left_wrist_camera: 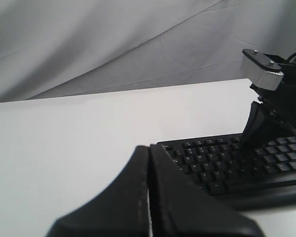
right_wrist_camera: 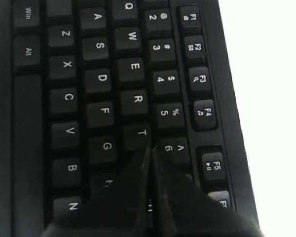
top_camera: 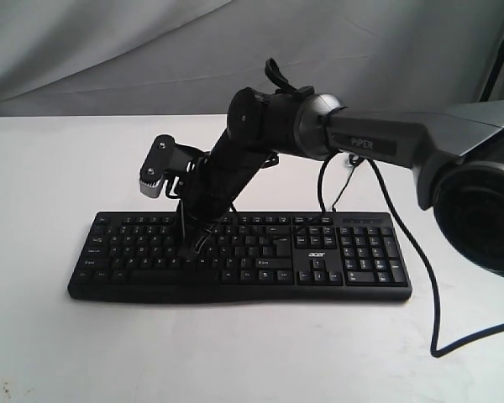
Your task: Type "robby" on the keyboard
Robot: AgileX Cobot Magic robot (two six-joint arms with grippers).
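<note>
Jaws clenched on both my grippers. Right gripper (right_wrist_camera: 149,150) tip down over keyboard (top_camera: 353,252), at T key (right_wrist_camera: 141,132) edge. Left gripper (left_wrist_camera: 149,148) hangs above white table (top_camera: 50,185), near keyboard corner. Keyboard lies flat mid-table.

A plain white table (top_camera: 50,336) carries a black keyboard (top_camera: 235,260). The keyboard lies flat near the middle, with its long side running from 9 to 3 o'clock and the number pad at the 3 o'clock end. A black cable (top_camera: 437,319) rests on the table just off the keyboard's 4 o'clock corner, curving toward 3 o'clock.
</note>
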